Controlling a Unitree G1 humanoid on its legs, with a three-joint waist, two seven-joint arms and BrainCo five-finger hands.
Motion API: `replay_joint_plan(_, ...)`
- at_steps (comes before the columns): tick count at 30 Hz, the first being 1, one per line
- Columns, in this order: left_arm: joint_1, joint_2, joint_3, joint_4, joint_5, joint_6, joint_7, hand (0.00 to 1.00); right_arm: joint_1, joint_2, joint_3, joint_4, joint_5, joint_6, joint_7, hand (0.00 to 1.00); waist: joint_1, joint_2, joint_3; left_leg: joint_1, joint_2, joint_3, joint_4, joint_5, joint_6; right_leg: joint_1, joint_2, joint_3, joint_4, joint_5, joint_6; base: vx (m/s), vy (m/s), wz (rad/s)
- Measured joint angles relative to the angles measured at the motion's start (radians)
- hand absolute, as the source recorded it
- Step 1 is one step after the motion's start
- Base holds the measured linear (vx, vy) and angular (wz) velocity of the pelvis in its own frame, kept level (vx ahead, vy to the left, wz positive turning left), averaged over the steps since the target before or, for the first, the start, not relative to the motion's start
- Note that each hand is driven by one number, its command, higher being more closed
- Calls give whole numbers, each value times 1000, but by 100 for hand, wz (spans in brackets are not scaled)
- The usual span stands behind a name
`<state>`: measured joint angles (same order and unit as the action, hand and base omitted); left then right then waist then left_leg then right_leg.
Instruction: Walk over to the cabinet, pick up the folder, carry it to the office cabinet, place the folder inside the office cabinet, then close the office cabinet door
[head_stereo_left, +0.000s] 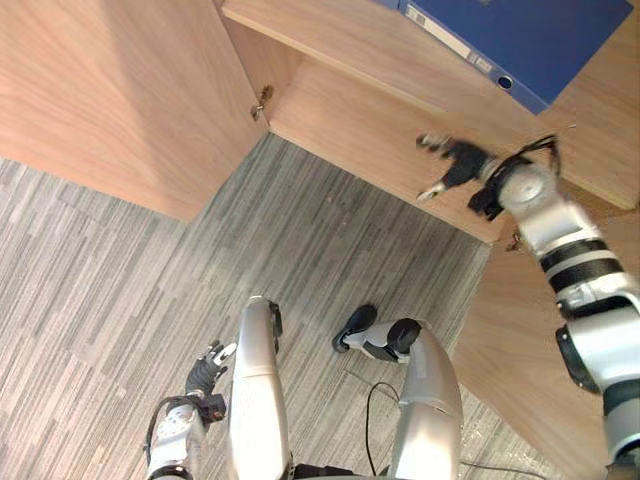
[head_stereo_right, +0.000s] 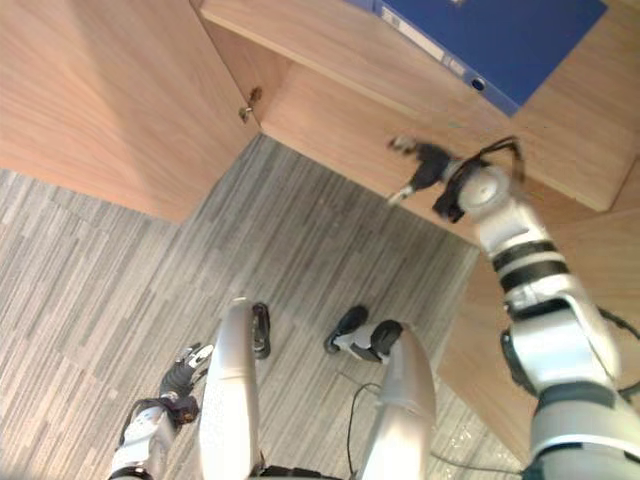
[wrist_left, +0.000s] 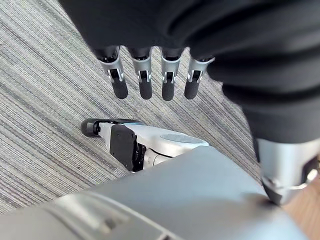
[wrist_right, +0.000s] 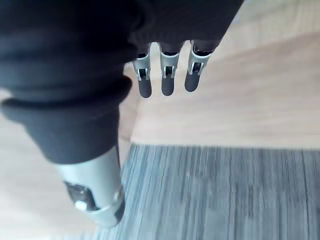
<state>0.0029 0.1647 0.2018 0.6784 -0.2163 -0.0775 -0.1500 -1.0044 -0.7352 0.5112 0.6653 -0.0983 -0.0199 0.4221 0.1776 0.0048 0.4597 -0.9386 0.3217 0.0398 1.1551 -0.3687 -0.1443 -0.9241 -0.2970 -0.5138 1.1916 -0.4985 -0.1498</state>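
In the left eye view, the cabinet (head_stereo_left: 340, 110) is standing open with the blue folder (head_stereo_left: 520, 40) lying flat on its upper shelf. The board beneath is showing bare wood where it can be seen. The right hand (head_stereo_left: 455, 160) is hanging in front of that lower board's edge, holding nothing. The left hand (head_stereo_left: 205, 372) is hanging low over the carpet (head_stereo_left: 300, 230). The left door (head_stereo_left: 110, 90) is swung wide, and the right door (head_stereo_left: 520, 330) is standing open beside the right arm.

The right eye view is showing the same layout, with the folder well inside and clear of the shelf edge.

In the left wrist view, the left fingers (wrist_left: 145, 87) are hanging straight and slightly apart above the carpet.

In the right wrist view, the right fingers (wrist_right: 167, 82) are reaching out straight and side by side, apart from the wood in front of them.

The placing looks done, so closing seems to be the step in hand. It would go best with flat fingers pushing each door's outer face near its free edge, swinging it steadily until it meets the frame.
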Motion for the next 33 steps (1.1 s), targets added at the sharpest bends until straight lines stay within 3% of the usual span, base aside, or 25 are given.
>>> replay_joint_plan(6, -1, 1, 3, 6, 24, -2, 0, 0, 86, -2, 82, -64, -6, -1, 98, 0, 3, 0, 3, 28, -1, 5, -12, 2, -5, 29, 1, -1, -14, 2, -2, 2, 108, 1)
replay_joint_plan(11, -3, 0, 3, 23, 32, 0, 0, 0, 122, -2, 110, -114, -96, -4, 108, 0, 7, 0, 3, 57, -1, 10, -40, 2, -3, 54, 12, -1, -44, 7, 11, -10, 117, -1)
replay_joint_plan(14, -10, -2, 4, 44, 38, 5, 1, 0, 150, 10, 120, -116, -161, -4, 103, 0, 6, 0, 3, 94, -2, 19, -69, 3, -5, 86, 14, -6, -68, 20, -9, 13, 78, 0)
replay_joint_plan(23, -10, -7, -27, 89, 90, 10, 1, 0, 216, 15, 119, -115, -201, -9, 43, 0, -11, -8, -1, 316, -37, 73, -302, 77, 1, 285, 35, -29, -274, 99, 30, 21, 85, 5)
replay_joint_plan(26, -8, 5, -28, 139, 95, 11, 2, 0, 226, 43, 95, -115, -199, -13, 4, 0, -24, -29, -21, 396, -53, 99, -402, 114, 7, 348, 51, -29, -367, 142, 41, 26, 81, -4)
replay_joint_plan(29, -8, 9, -39, 180, 100, 10, 4, 0, 270, 58, 13, -100, -194, -22, -41, 0, -28, -40, -53, 483, -82, 121, -528, 163, 17, 418, 64, -31, -478, 198, 56, 49, 86, 3)
replay_joint_plan(33, 18, 1, -45, 231, 136, 10, 14, 0, 351, 149, -147, 2, -126, -21, -115, 0, -44, -39, -132, 618, -118, 163, -746, 249, 35, 526, 110, -32, -692, 305, 78, 74, 75, -8)
